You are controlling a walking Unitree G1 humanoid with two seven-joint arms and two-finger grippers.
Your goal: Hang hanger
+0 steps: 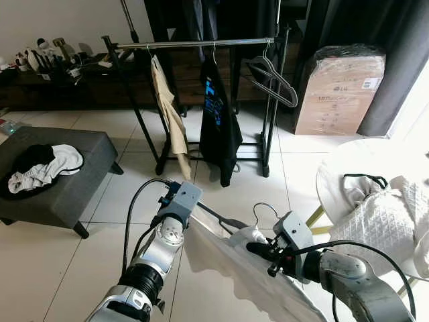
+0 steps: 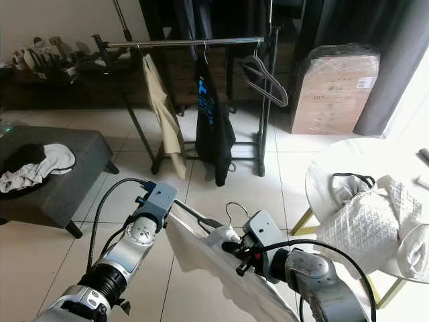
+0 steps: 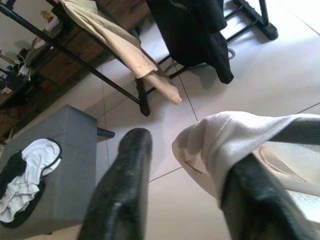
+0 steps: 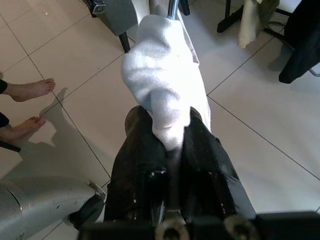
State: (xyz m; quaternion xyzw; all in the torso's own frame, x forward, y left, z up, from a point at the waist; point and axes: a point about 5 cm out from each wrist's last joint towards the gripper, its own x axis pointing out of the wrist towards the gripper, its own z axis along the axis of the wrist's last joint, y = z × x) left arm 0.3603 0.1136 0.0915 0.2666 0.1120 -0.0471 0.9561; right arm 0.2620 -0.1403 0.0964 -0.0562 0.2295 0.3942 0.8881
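Tiled room, clothes rack (image 1: 201,43) well ahead. Right gripper (image 2: 231,247) clamped on hanger (image 2: 231,213) with white garment (image 2: 201,258); left gripper (image 3: 185,190) apart at shoulder. Not hung yet.

1. Straight ahead stands the clothes rack (image 1: 201,43); on its rail hang a jacket (image 1: 169,114) to the left, a shirt (image 1: 218,117) in the middle and a bare hanger (image 1: 271,77) to the right.
2. Right of the rack sits a cardboard box (image 1: 338,90) on the floor.
3. To the left, an ottoman (image 1: 64,188) with clothes (image 1: 40,169) piled on top.
4. To the right, a round table (image 1: 335,178) carrying a quilted garment (image 1: 379,225).
5. Nearest, between the ottoman and the table, a garment on a hanger (image 2: 201,251) spans from the left gripper (image 3: 185,195) to the right gripper (image 4: 170,145).
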